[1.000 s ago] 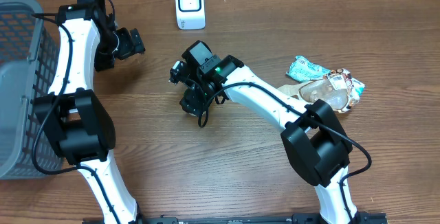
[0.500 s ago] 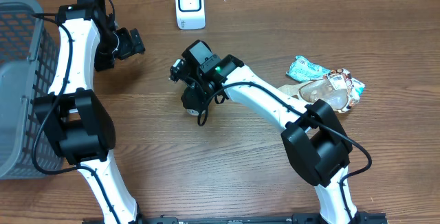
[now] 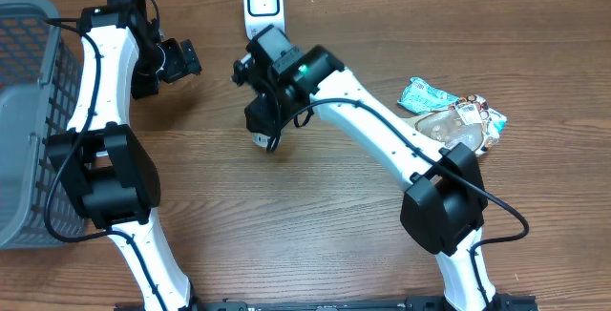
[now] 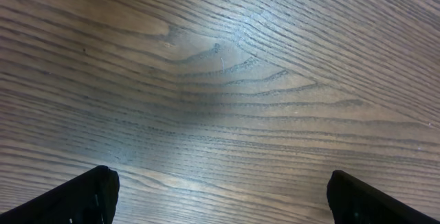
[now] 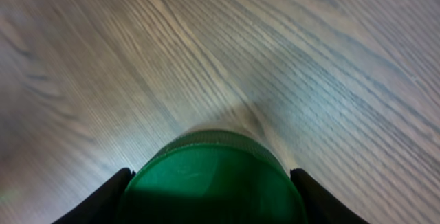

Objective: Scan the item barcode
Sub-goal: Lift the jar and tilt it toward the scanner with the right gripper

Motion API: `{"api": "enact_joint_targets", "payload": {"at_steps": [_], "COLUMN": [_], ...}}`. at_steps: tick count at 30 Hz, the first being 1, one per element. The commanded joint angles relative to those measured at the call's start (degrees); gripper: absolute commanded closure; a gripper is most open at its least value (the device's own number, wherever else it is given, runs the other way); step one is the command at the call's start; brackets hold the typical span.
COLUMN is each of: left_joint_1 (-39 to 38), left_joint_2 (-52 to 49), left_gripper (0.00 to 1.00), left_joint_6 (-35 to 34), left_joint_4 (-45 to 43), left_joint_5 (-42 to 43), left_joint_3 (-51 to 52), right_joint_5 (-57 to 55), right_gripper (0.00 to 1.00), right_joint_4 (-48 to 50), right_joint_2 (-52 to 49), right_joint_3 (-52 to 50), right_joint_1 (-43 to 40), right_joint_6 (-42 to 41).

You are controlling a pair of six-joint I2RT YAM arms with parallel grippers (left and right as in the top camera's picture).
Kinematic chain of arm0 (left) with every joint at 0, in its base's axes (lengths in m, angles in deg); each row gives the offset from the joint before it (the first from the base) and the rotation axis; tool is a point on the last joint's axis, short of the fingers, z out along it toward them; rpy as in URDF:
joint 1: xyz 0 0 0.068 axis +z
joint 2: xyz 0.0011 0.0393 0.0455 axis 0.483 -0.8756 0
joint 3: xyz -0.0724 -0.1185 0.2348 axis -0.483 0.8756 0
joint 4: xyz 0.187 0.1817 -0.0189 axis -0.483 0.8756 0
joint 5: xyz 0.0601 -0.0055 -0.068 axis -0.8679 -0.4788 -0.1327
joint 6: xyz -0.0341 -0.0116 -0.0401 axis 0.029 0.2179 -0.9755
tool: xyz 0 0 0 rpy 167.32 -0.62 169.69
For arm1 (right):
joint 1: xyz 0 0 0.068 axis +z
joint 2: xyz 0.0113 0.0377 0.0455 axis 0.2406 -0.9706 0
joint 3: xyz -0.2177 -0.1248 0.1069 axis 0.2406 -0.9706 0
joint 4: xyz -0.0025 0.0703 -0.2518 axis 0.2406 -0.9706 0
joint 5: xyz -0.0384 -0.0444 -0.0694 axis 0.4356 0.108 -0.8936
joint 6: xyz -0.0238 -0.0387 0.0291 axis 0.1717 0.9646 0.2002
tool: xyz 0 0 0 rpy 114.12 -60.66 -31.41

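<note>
Just left of frame centre, the right fingers (image 5: pixel 103 200) have clamped on the green-capped item (image 5: pixel 213 183) and carried it up the frame from its earlier spot on the bench (image 3: pixel 334 254). It now sits well below the white scanner (image 3: pixel 263 6) at the top edge, so I judge the barcode pass is still to come, and nothing lies between them. Crumpled snack packets (image 3: pixel 449 115) lie well apart at right, and farther off at upper left the left fingers (image 4: pixel 82 196) hang spread and empty near the grey basket (image 3: pixel 29 111).
</note>
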Motion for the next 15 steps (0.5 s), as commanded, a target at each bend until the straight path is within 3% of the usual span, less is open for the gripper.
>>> {"api": "enact_joint_targets", "payload": {"at_steps": [1, 8, 15], "left_joint_1": [-0.31, -0.31, -0.31], "left_joint_2": [-0.59, -0.59, -0.59], "left_gripper": [0.01, 0.00, 0.01], "left_joint_6": [-0.39, -0.39, -0.39], "left_joint_4": [-0.22, -0.20, -0.22], "left_joint_5": [-0.61, -0.61, -0.81], "left_joint_3": [-0.81, -0.81, -0.81], "right_joint_5": [3.69, 16.72, 39.98], "right_gripper": [0.67, 0.69, 0.73], "right_joint_4": [-3.17, -10.64, -11.52], "right_joint_2": [0.72, 1.95, 3.15], "right_joint_3": [6.05, 12.90, 13.53], "right_joint_1": [-1.77, -7.02, -15.47], "right_joint_6": [-1.90, -1.86, -1.88]}}
